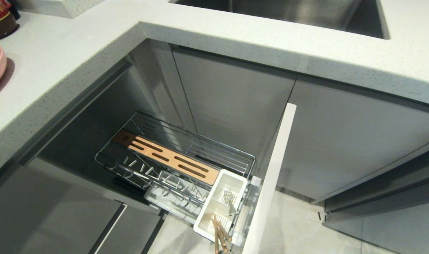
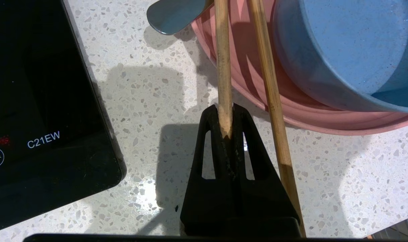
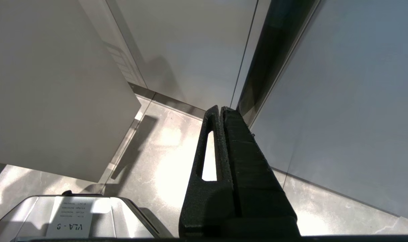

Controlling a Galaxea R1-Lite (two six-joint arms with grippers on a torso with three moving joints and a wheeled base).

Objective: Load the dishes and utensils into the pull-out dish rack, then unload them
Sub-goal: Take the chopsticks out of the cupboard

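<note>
Only the left wrist view shows left tool (image 2: 226, 112) pinching one chopstick (image 2: 223, 60) above bench (image 2: 140, 101); right tool (image 3: 220, 111) closed, empty.

Speckled pale stone bench (image 2: 324, 174), L-shaped, with a sink basin (image 1: 288, 14) set into its far run. Directly on the bench: a black induction hob (image 2: 39, 101) marked C21EW, and near it a pink plate (image 2: 311, 117). One chopstick (image 2: 274, 101) leans over the plate rim with its lower end down over the bench surface. A dark jar (image 1: 0, 19) stands at the far left corner. Below, the pull-out dish rack (image 1: 186, 158) is drawn out over the grey tile floor (image 1: 299, 229).
</note>
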